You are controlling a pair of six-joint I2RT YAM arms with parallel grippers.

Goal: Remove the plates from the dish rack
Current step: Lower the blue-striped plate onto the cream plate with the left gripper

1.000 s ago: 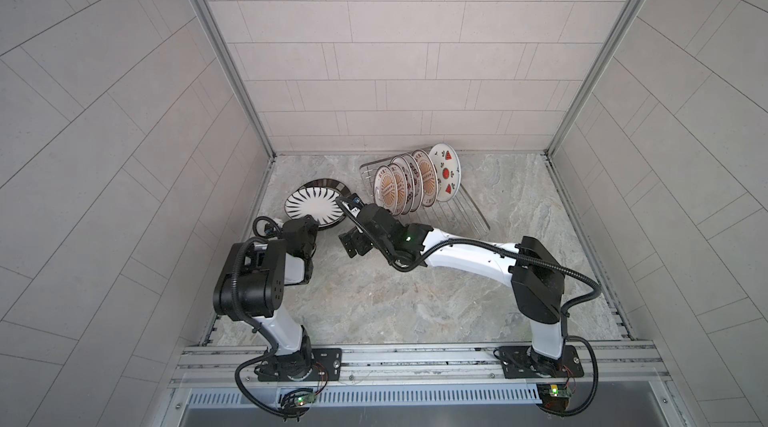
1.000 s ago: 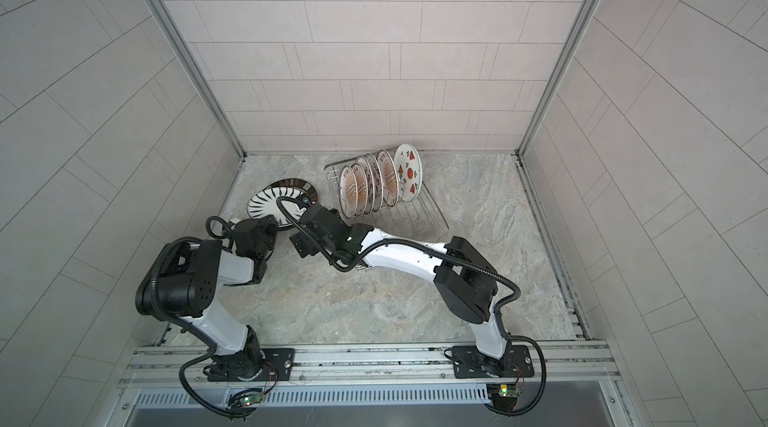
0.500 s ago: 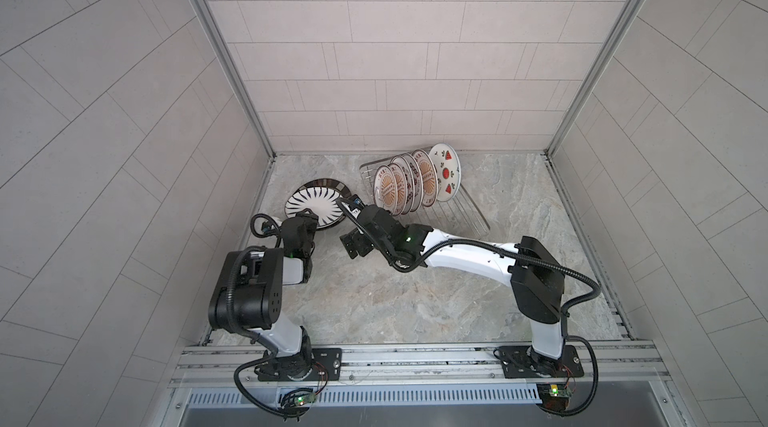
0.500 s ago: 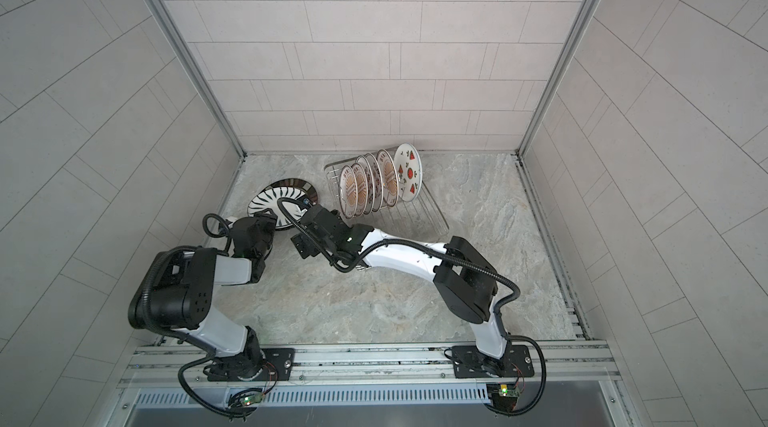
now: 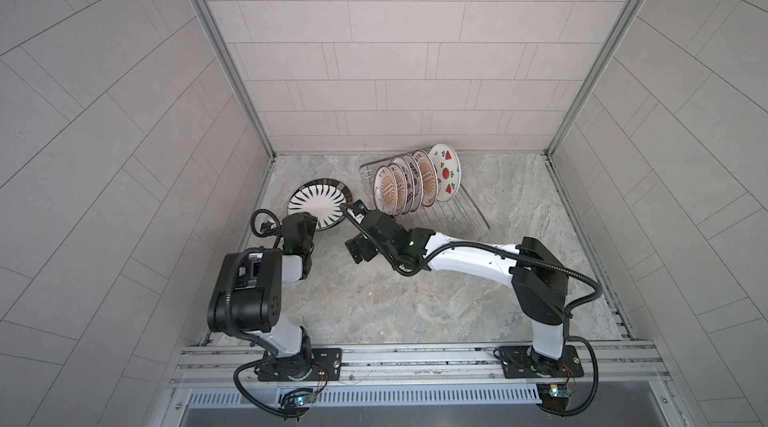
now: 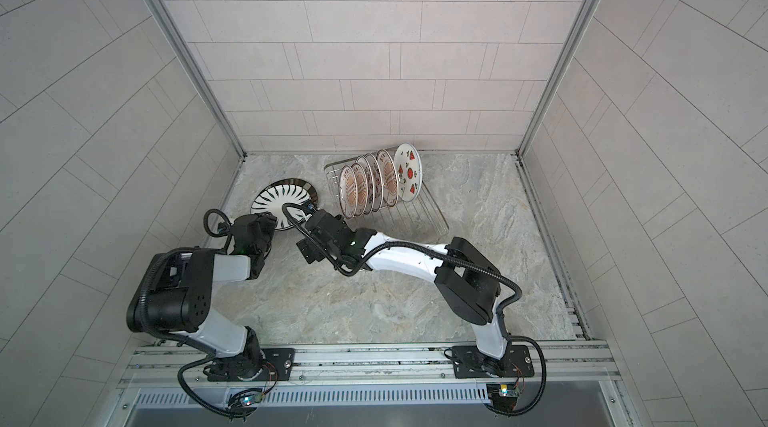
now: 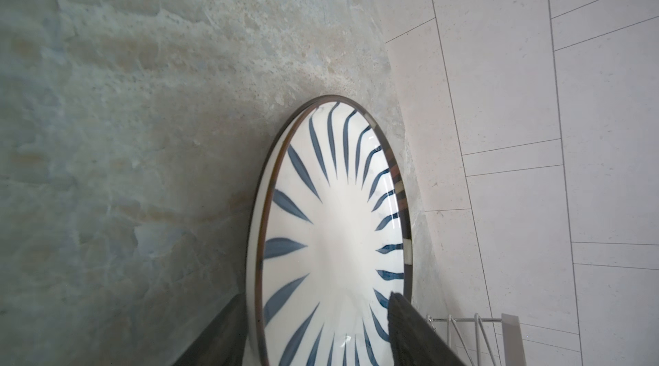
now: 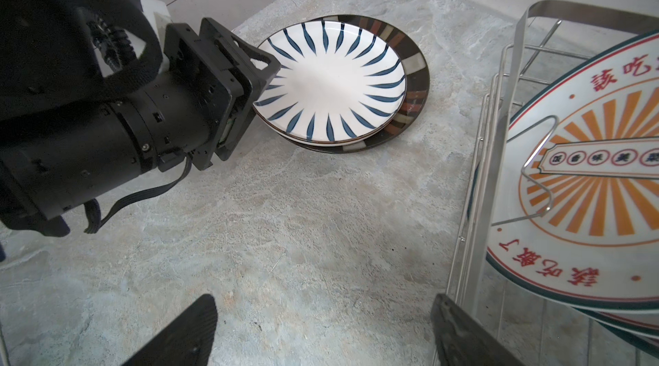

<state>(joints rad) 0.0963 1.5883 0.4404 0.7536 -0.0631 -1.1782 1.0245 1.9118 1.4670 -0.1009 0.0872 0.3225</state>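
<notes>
Left gripper (image 7: 315, 296) parted astride the rim of the blue-striped plate (image 7: 338, 221), lying on a dark-banded plate (image 8: 415, 72) beside the dish rack (image 5: 471, 217); right gripper (image 8: 324, 302) spread wide, empty, near the rack; other plates (image 5: 428, 183) upright inside

Bright diffuse light — soft shadows on grey marbled stone tabletop (image 8: 285, 221); gloss on white blue-striped ceramic plate (image 7: 338, 239); edges bend.
</notes>
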